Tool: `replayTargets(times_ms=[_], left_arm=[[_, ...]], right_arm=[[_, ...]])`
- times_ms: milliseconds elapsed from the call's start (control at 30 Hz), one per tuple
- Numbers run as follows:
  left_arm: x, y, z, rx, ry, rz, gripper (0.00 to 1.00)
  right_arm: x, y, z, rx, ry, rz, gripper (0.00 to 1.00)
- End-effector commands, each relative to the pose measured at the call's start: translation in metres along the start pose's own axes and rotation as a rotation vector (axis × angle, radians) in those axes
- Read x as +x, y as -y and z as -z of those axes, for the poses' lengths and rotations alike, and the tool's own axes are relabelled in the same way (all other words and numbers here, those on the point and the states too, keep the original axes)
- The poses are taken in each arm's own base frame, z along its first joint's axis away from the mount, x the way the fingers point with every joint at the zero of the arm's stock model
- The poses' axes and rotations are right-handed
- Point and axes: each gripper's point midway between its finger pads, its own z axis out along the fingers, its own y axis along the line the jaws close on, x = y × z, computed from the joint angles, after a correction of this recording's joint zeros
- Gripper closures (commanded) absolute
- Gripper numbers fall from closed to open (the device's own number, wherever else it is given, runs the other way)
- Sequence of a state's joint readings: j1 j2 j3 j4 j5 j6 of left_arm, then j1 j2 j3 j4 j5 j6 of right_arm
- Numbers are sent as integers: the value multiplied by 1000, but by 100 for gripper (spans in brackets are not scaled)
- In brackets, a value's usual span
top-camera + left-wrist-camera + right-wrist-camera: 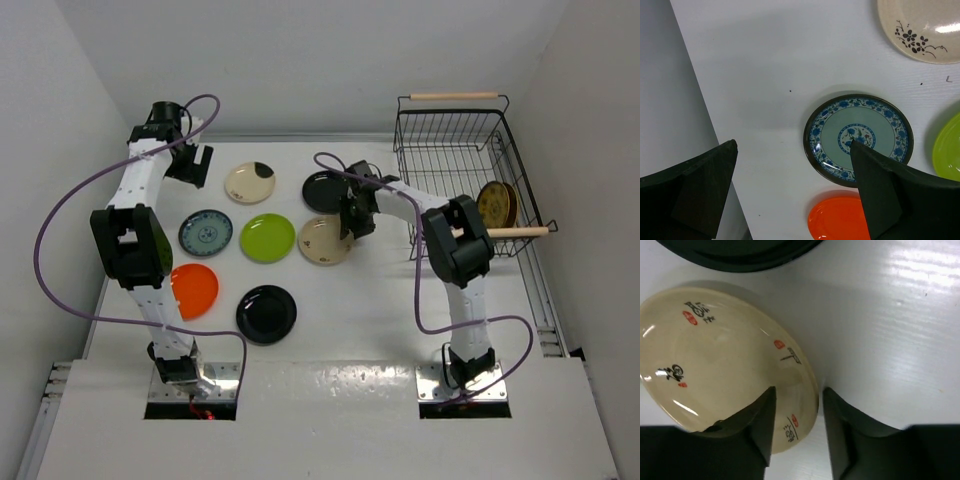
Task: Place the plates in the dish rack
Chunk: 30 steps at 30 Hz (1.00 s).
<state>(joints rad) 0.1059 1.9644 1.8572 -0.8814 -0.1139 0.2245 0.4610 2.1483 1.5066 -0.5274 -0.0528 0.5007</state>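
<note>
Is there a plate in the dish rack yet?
Yes, two plates stand on edge in the rack's near right corner.

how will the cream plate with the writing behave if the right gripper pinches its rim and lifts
The cream plate looks glazed and shiny, so it may slip in the right gripper, which straddles its rim. It seems rigid, so it should lift in one piece, probably hanging tilted from an edge grip. It is likely brittle if dropped on the table.
</note>
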Motion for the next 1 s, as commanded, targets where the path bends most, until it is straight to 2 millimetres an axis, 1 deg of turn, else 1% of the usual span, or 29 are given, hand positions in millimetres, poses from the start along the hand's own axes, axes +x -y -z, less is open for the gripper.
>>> replayTargets(times_ms=[0, 33, 67, 100, 133, 200, 233, 267, 300, 333, 400, 433, 467, 500, 533, 567, 600, 633, 667, 700, 733, 767, 800, 833, 867, 900, 933, 967], left_arm=[[-4, -6, 3, -21, 18, 6, 0], [-4, -6, 3, -21, 18, 6, 0], [-4, -6, 3, -21, 18, 6, 0], [-4, -6, 3, -21, 18, 6, 0], [-4, -6, 3, -21, 18, 6, 0], [-4, -6, 3, -21, 18, 6, 0], [-4, -6, 3, -21, 18, 6, 0], [-4, -6, 3, -21, 18, 6, 0], [-4, -6, 3, -21, 18, 6, 0], [-4, -6, 3, -21, 18, 6, 0], [-4, -6, 3, -21, 18, -3, 0], [-4, -6, 3, -21, 18, -4, 0], [-4, -6, 3, -21, 18, -4, 0], [-4, -6, 3, -21, 18, -4, 0], [-4, -6, 3, -21, 18, -4, 0], [-4, -6, 3, -21, 18, -4, 0], [-4, -6, 3, -21, 18, -4, 0], [-4, -6, 3, -21, 18, -4, 0], [-4, -6, 3, -21, 18, -4, 0], [-4, -6, 3, -21, 18, -4, 0], [-4, -6, 3, -21, 18, -4, 0], [-4, -6, 3, -21, 18, -4, 0], [-4, -6, 3, -21, 18, -4, 0], [-4, -6, 3, -21, 18, -4, 0], [-4, -6, 3, -21, 18, -4, 0], [-4, -6, 3, -21, 18, -4, 0], [-5, -5, 3, -12, 20, -4, 0], [-5, -5, 3, -12, 20, -4, 0]], right_arm=[[23, 6, -11, 1, -50, -55, 61], [25, 4, -10, -15, -55, -58, 81], [26, 6, -8, -17, -56, -65, 91], [21, 5, 0, -21, -37, -57, 99], [17, 9, 3, -10, -20, -60, 100], [2, 7, 26, -14, 37, -35, 100], [-5, 13, 33, 19, 69, 6, 100], [-15, 11, 51, 18, 108, 26, 100], [-29, 11, 72, 34, 166, 86, 100], [-41, 8, 95, 31, 222, 106, 100], [-62, 5, 125, 36, 304, 164, 100], [-80, 1, 166, 41, 408, 181, 100], [-87, 3, 181, 59, 442, 240, 100], [-102, 1, 206, 72, 507, 260, 100], [-113, 15, 245, 158, 605, 250, 100], [-120, 29, 260, 224, 634, 294, 100], [-131, 44, 293, 316, 707, 269, 100], [-134, 72, 313, 470, 740, 224, 100], [-135, 101, 336, 579, 747, 252, 100], [-136, 116, 343, 644, 741, 245, 100], [-131, 151, 362, 802, 722, 204, 100], [-128, 175, 372, 874, 707, 175, 100], [-122, 193, 379, 978, 648, 214, 100], [-118, 216, 379, 1039, 622, 192, 100], [-113, 229, 376, 1088, 601, 189, 100], [-107, 253, 378, 1139, 544, 211, 100], [-107, 259, 376, 1145, 547, 212, 100], [-100, 275, 357, 1119, 516, 221, 100]])
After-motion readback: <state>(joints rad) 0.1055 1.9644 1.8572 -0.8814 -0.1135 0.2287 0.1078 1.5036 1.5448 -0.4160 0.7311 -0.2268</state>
